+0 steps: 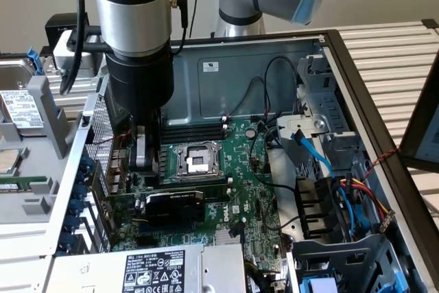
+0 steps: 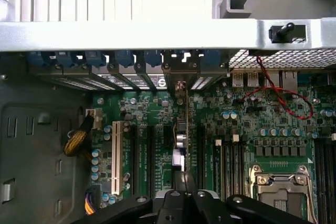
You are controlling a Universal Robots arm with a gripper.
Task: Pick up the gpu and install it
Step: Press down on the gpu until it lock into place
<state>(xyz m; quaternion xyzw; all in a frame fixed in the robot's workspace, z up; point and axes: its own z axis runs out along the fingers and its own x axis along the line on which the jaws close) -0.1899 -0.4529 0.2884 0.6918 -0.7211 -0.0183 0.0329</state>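
The gpu, a small card with a black shroud and faint green lettering, stands upright in a slot of the green motherboard, inside the open computer case. Its bracket end points to the slotted rear wall on the exterior view's left. My gripper hangs just above the card, fingers shut, with a small gap to the card's top. In the wrist view the gpu appears edge-on as a thin line. It runs from the rear bracket to my gripper, whose fingertips meet right over that edge with nothing seen between them.
The empty CPU socket lies just behind the card, RAM slots beyond it. The power supply sits in front. Blue, red and yellow cables and drive bays fill the exterior view's right. A red wire loops near the rear wall.
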